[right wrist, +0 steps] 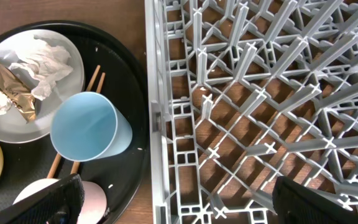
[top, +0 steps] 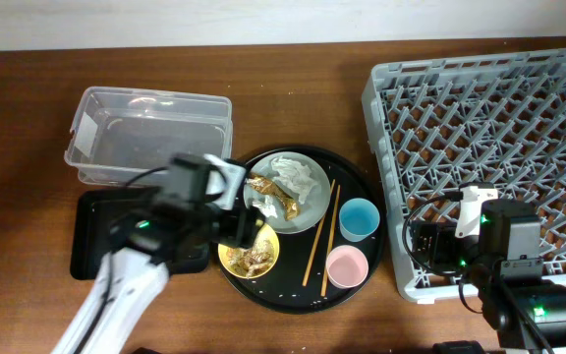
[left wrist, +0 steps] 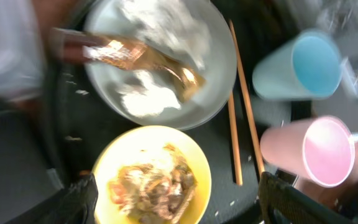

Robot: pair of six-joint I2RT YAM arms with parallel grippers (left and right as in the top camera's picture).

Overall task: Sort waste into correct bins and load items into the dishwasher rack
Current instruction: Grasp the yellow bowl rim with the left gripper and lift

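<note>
Yellow bowl (left wrist: 151,177) holding food scraps (left wrist: 154,190) sits on the round black tray (top: 285,291) beside the grey plate (left wrist: 219,62) — left hand (left wrist: 180,194) spread wide above it, empty; right hand (right wrist: 179,196) likewise spread and empty over the edge of the rack (right wrist: 260,93).

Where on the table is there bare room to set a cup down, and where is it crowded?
Bare wood lies between the clear tub and the dishwasher rack, above the round black tray in the overhead view. Crowded: the tray itself, with plate, yellow bowl, light-blue cup, pink cup and chopsticks; its gap to the rack is narrow.
</note>
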